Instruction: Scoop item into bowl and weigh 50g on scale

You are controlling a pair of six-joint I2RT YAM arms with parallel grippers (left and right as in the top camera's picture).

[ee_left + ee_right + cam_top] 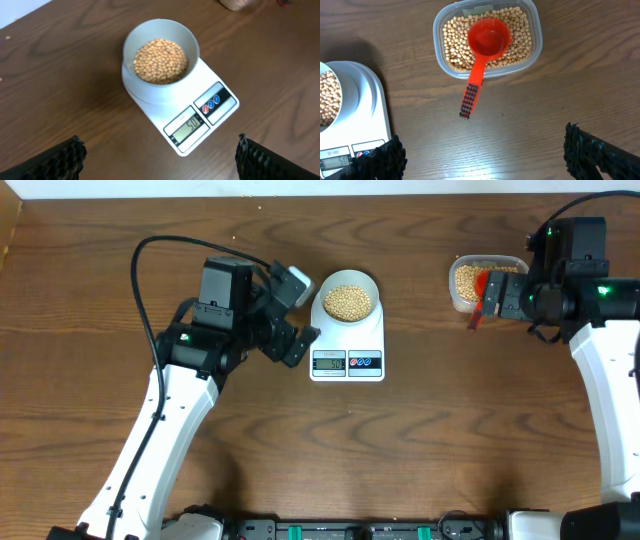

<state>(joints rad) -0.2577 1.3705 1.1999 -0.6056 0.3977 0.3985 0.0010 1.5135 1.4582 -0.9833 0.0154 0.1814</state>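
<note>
One each: bowl [161,27]; scale [212,80]; tub [438,40]; scoop [487,40]

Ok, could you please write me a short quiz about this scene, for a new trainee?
1. True or false: the bowl of beans stands on the scale.
2. Where is the red scoop? A) flat on the table beside the scale. B) in the clear tub, handle sticking out over the rim. C) inside the bowl.
3. Fill in: the left gripper and the right gripper are both ____.

Key: 1 true; 2 B; 3 open.
</note>
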